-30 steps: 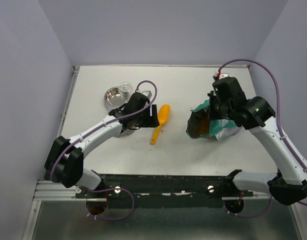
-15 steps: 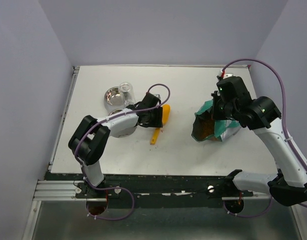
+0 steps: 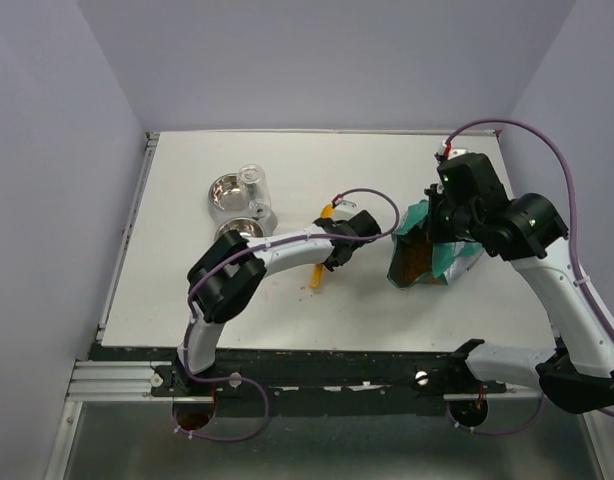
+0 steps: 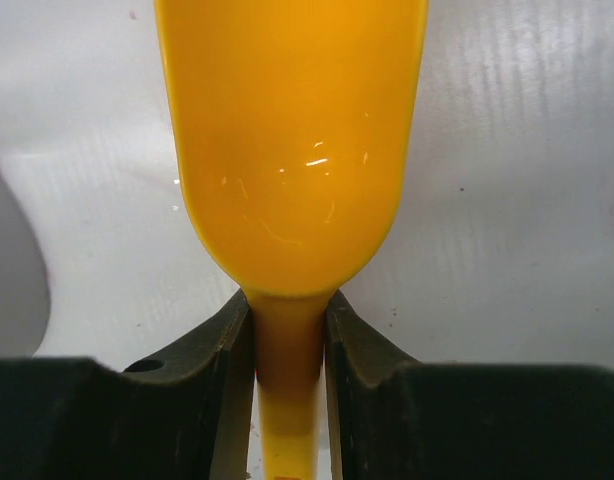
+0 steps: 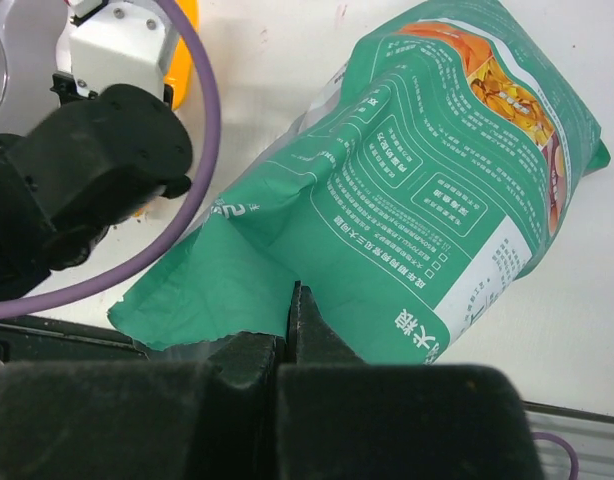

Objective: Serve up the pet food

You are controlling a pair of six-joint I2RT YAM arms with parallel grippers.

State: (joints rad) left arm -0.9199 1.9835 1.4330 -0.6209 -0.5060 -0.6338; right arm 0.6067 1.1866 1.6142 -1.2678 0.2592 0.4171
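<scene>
You see brown dry kibble (image 3: 407, 259) inside the teal printed bag (image 5: 427, 190), its rim pinched by your right gripper (image 5: 288, 335). Left of it, your left gripper (image 4: 290, 335) clamps the orange plastic scoop (image 4: 292, 150).

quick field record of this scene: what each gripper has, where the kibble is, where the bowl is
left gripper: closed on the orange scoop, fingers either side of the handle just below the cup
scoop cup: empty
right gripper: shut, pinching the torn edge of the green bag
pet food: brown, inside the bag's open mouth, facing the scoop
metal bowl: far left of the table, touching a clear glass; no kibble visible in it
</scene>
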